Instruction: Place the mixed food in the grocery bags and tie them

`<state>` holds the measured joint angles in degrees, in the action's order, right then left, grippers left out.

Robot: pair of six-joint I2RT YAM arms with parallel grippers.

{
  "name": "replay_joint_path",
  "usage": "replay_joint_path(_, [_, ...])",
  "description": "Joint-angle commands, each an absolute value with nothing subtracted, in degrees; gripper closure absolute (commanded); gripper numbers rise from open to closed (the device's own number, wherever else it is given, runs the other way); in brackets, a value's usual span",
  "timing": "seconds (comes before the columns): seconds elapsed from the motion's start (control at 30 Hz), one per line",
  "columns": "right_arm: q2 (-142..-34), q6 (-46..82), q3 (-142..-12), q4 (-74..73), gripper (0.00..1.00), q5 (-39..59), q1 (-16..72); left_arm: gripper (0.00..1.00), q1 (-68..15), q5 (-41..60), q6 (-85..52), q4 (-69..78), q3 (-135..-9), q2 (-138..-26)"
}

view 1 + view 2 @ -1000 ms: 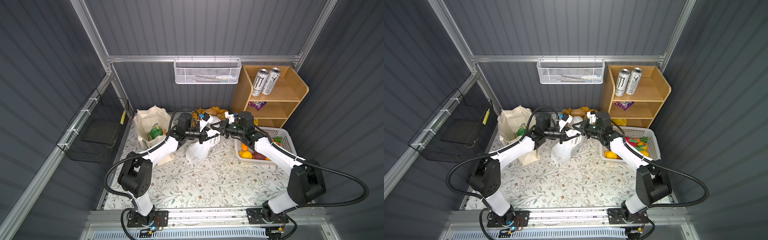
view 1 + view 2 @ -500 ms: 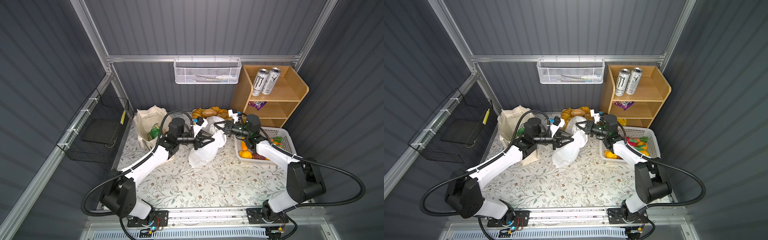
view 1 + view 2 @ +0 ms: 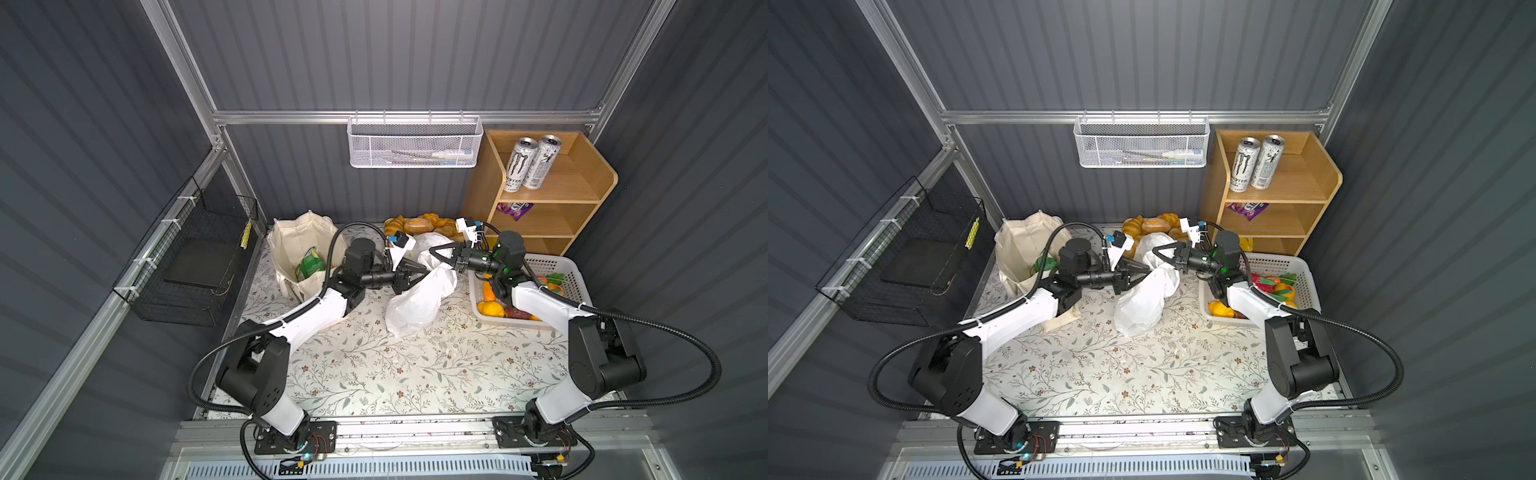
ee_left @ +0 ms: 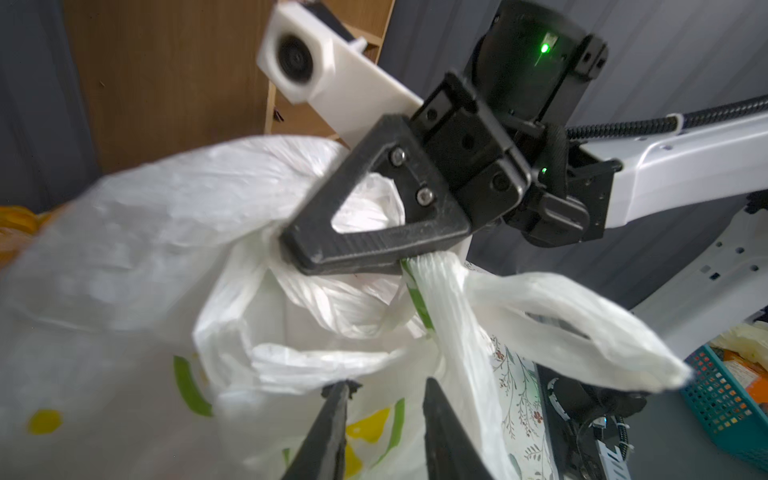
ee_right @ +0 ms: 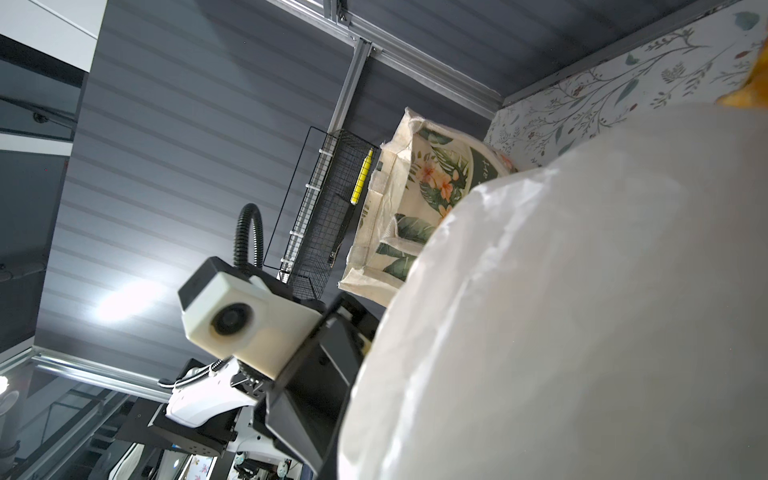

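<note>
The white plastic bag (image 3: 417,301) stands mid-table, one handle held and the other loose. My right gripper (image 3: 433,251) is shut on a bag handle (image 4: 436,299), as the left wrist view shows (image 4: 293,245). My left gripper (image 3: 424,271) is just left of the bag, open (image 4: 386,388), with only bag film behind its fingers (image 4: 332,432). The bag (image 5: 582,311) hides my right gripper's own jaws. A green packet (image 3: 309,262) sits in the cream canvas tote (image 3: 291,239) at the back left. Toy produce (image 3: 490,309) lies in the white basket (image 3: 575,276).
Bread rolls (image 3: 419,224) lie behind the bag. A wooden shelf (image 3: 582,195) with two cans (image 3: 528,164) and a purple packet (image 3: 515,209) stands at the back right. A white wire basket (image 3: 415,145) hangs on the back wall, a black one (image 3: 195,270) on the left.
My left gripper has opened, let go of the bag's handle and drawn back to the left. My right gripper has moved right, still shut on its handle.
</note>
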<state>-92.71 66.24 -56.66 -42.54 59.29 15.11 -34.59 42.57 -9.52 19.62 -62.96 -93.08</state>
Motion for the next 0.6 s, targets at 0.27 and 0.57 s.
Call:
replay_joint_path(0.27, [-92.73,66.45,-58.67,-45.40,0.78,63.56,14.68,0.71,-38.77,43.86,-16.61,32.59,-59.66,-98.99])
replay_joint_path(0.57, [-92.38,66.41,-58.52,-45.93,0.76,64.89,14.11,0.69,-34.47,43.68,-22.69,41.74,-55.60,-96.58])
